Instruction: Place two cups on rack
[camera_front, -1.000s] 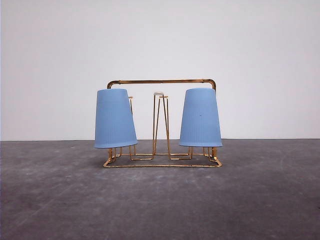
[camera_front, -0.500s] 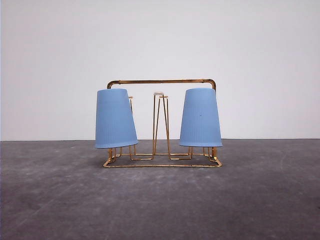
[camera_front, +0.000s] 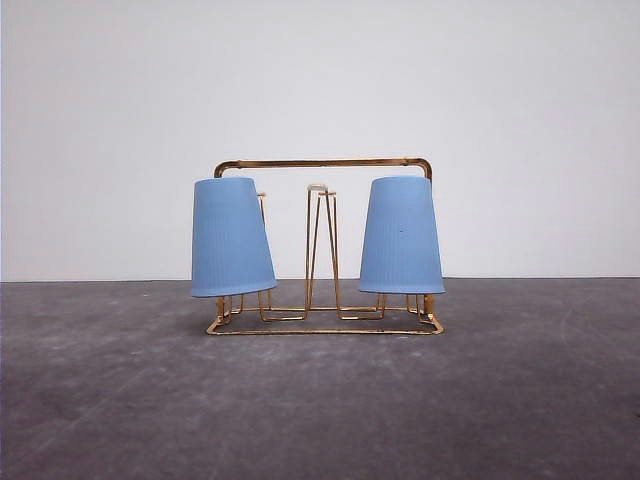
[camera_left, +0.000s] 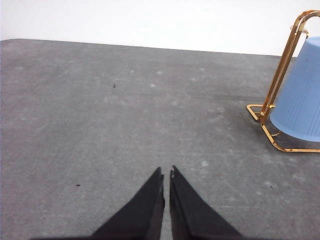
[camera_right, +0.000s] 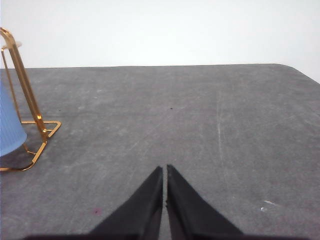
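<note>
Front view: a grey table (camera_front: 320, 400) runs back to a plain white wall (camera_front: 320, 90), and the rack (camera_front: 322, 163) stands on the table just in front of that wall. Nothing stands between the camera and the rack. Two blue cups hang upside down on its prongs: the left cup (camera_front: 231, 238) leans a little, its rim swung inward toward the rack's middle, and the right cup (camera_front: 401, 236) sits nearly upright at the rack's right end. Between them a bare white-tipped prong (camera_front: 318, 188) stands at the rack's middle. No writing can be read on the cups or the rack.

In the left wrist view the left tool (camera_left: 166, 176) is clenched on nothing over bare table, well apart from the rack's end and its cup. In the right wrist view the right tool (camera_right: 164, 172) is likewise clenched and empty, well apart from the rack's other end.
</note>
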